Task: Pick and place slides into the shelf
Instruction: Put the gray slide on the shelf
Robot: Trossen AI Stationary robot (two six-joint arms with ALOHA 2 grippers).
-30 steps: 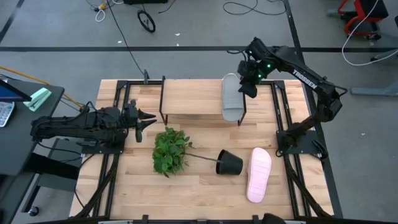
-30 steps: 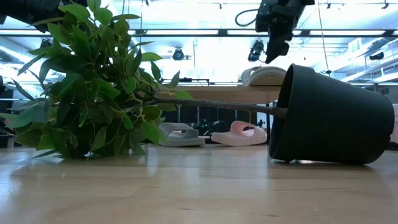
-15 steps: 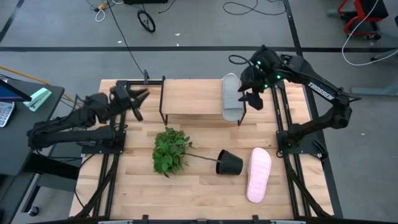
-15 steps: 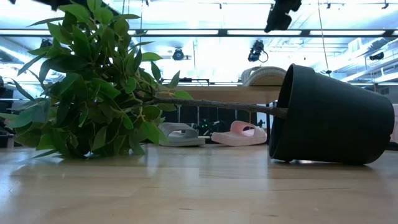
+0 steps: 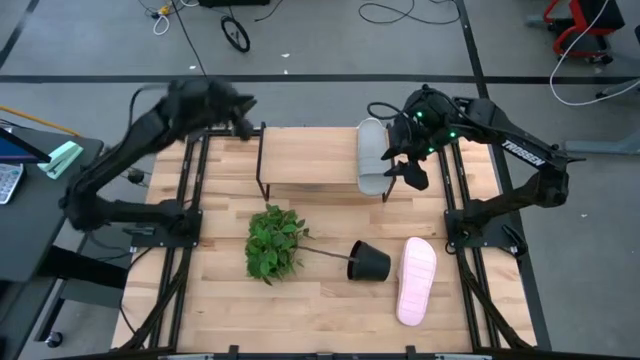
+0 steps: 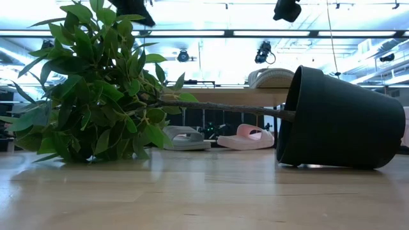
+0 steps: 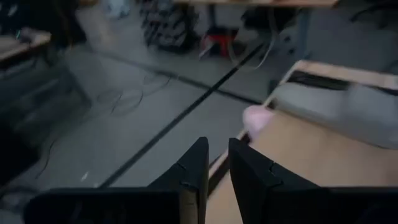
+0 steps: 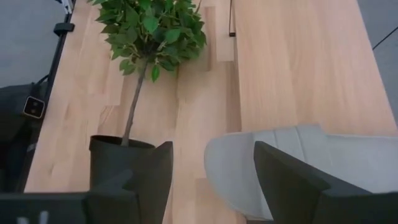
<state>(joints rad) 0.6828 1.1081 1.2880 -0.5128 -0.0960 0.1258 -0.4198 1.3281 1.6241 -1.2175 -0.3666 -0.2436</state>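
Observation:
One grey slide (image 5: 372, 155) lies along the right end of the shelf (image 5: 305, 155), sole down on the top board; the low view shows it there too (image 6: 271, 76). Under the shelf rest another grey slide (image 6: 186, 138) and a pink slide (image 6: 246, 137). The second pink slide (image 5: 416, 280) lies on the table near the right edge. My right gripper (image 5: 408, 165) hovers open just right of the shelved grey slide (image 8: 292, 162), touching nothing. My left gripper (image 5: 240, 108) is raised by the shelf's far left corner, fingers (image 7: 217, 155) close together and empty.
A black plant pot (image 5: 368, 262) lies tipped on its side mid-table, its leafy plant (image 5: 274, 240) stretching toward the left just in front of the shelf. Bare tabletop (image 5: 300, 320) runs along the near edge. Black frame rails (image 5: 185, 170) line both sides.
My left arm has risen from the table's left side and swung toward the far edge, ending by the shelf's far left corner. My right gripper has lifted and drawn toward the near edge along the grey slide's right side. The grey slide has stayed on the shelf.

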